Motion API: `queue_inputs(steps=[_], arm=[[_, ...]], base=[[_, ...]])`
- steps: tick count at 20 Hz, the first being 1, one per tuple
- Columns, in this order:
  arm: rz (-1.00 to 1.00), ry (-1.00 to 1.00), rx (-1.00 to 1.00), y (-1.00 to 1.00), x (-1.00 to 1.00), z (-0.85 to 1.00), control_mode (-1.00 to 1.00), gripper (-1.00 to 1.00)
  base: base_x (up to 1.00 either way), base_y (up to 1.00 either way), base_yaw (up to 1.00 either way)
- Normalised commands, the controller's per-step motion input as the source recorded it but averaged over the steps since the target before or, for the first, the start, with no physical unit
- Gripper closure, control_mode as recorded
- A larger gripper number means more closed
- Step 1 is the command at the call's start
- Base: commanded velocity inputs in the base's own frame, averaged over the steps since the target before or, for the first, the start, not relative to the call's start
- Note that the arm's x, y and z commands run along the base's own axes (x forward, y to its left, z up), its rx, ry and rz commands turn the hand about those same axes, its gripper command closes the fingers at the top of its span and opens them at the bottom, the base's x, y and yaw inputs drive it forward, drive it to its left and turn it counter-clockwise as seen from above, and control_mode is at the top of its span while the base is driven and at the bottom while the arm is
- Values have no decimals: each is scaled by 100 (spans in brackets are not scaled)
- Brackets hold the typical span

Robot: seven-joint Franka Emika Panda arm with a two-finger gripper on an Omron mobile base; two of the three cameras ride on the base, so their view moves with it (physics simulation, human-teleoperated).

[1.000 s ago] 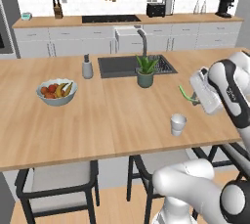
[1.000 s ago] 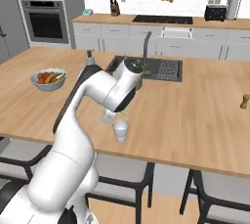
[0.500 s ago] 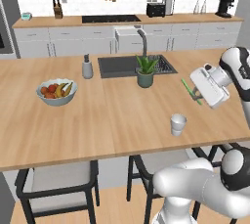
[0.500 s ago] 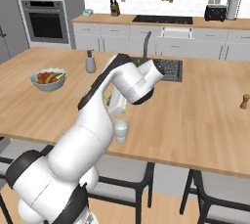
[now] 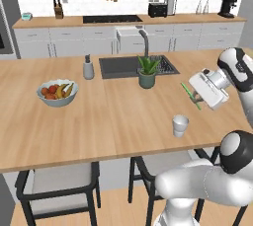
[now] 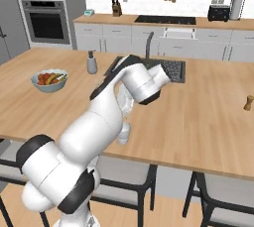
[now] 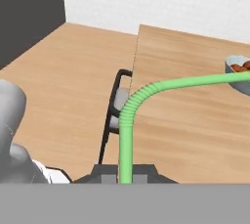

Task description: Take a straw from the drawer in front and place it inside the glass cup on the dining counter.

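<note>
Nearest in the left base view: glass cup (image 5: 180, 125) upright near the front edge of the light-wood tabletop (image 5: 113, 121), apart from everything else. In the right base view the cup (image 6: 123, 133) shows partly behind the arm. Above and right of the cup, in the air, the fingers (image 5: 196, 94) are clenched on the straw (image 5: 189, 94); the green straw sticks out leftward and slants over the tabletop, not touching it, not in the cup. Hand view: straw (image 7: 128, 135) rises from between the finger tips (image 7: 120, 176), bends and runs right. Drawer is pulled out in the back counter, behind the sink. Mid tabletop: fruit bowl (image 5: 58, 92) on the left, plant pot (image 5: 147, 74) at the front edge of the dark sink (image 5: 126, 65), grey dispenser (image 5: 88, 68) just left of the sink. Far right in the right base view: small pepper mill (image 6: 247, 103). Farthest: back counter with cooktop (image 5: 111, 18), toaster (image 5: 156, 9).
</note>
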Motion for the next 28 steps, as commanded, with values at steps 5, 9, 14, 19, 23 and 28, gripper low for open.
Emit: queue_inputs(steps=[5,9,14,19,23,28], arm=[[10,-4,19,-11,3,-20,-100,100],[14,0,22,-10,0,-4,-100,100],[7,0,16,1,5,-16,-100,100],[0,0,7,13,12,-30,-100,100],[0,1,3,15,6,-15,-100,100],[0,0,4,1,1,-9,-100,100]], base=[[0,0,0],[0,0,0],[0,0,0],[0,0,0],[0,0,0],[0,0,0]])
